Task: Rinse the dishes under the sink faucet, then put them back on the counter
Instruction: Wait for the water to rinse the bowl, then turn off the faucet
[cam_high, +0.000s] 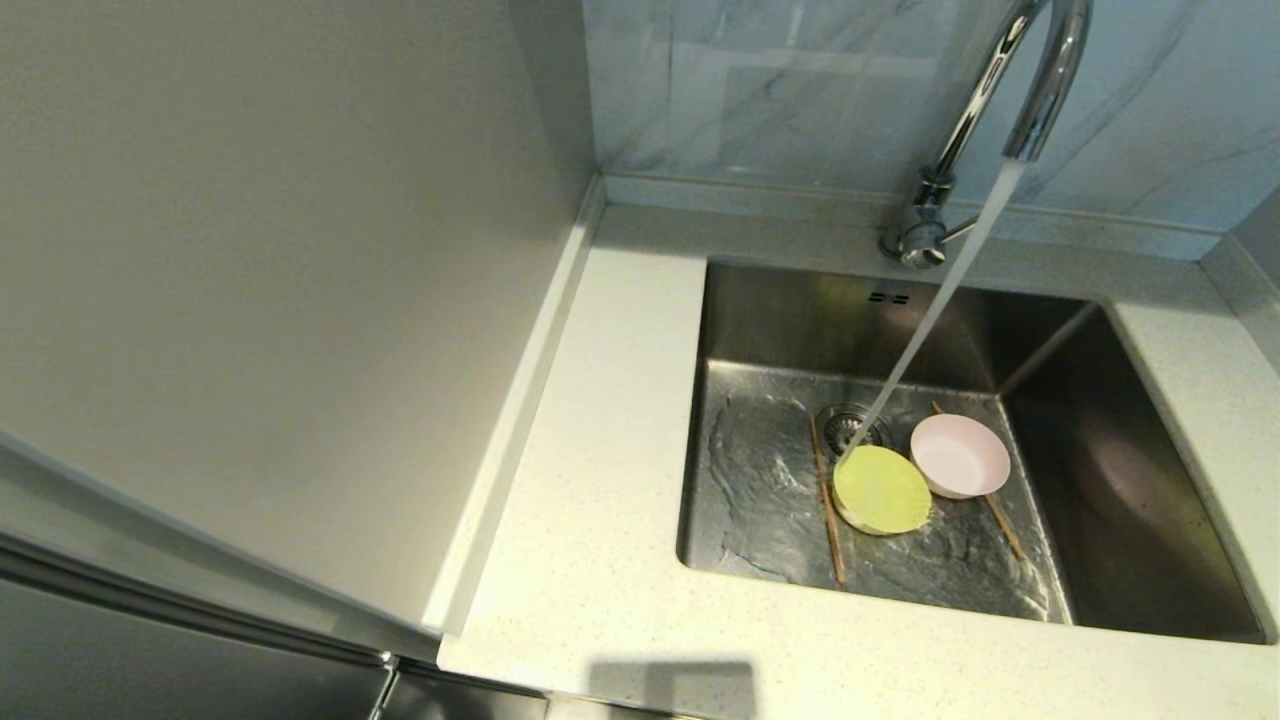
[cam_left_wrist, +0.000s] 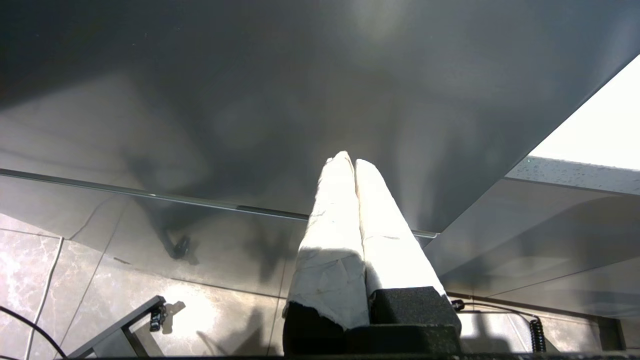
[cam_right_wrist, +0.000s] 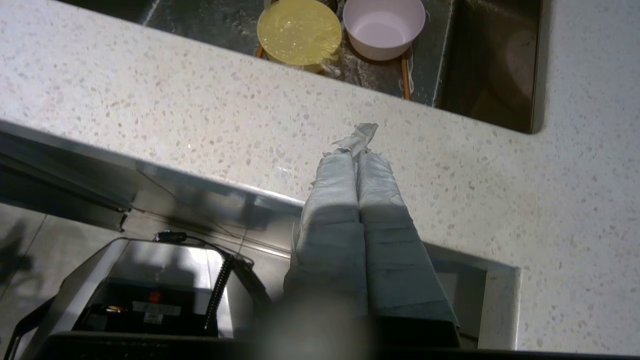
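Note:
Water runs from the sink faucet (cam_high: 1040, 90) into the sink (cam_high: 1150, 480), landing on the yellow-green bowl (cam_high: 880, 490), which brims with water. The pale pink bowl (cam_high: 958, 455) sits just to its right, touching it. Two brown chopsticks lie on the basin floor, one (cam_high: 828, 505) left of the yellow-green bowl, the other (cam_high: 1003, 525) partly under the pink bowl. Both bowls, yellow-green (cam_right_wrist: 299, 31) and pink (cam_right_wrist: 383, 25), show in the right wrist view. My right gripper (cam_right_wrist: 358, 152) is shut and empty, above the counter (cam_right_wrist: 175, 110) in front of the sink. My left gripper (cam_left_wrist: 350, 160) is shut, low beside a cabinet panel.
A tall plain grey-white side panel (cam_high: 280, 280) stands along the left of the counter (cam_high: 590, 500). A marbled tile wall (cam_high: 800, 90) rises behind the faucet. The faucet's lever (cam_high: 955, 232) sticks out at its base. Neither arm shows in the head view.

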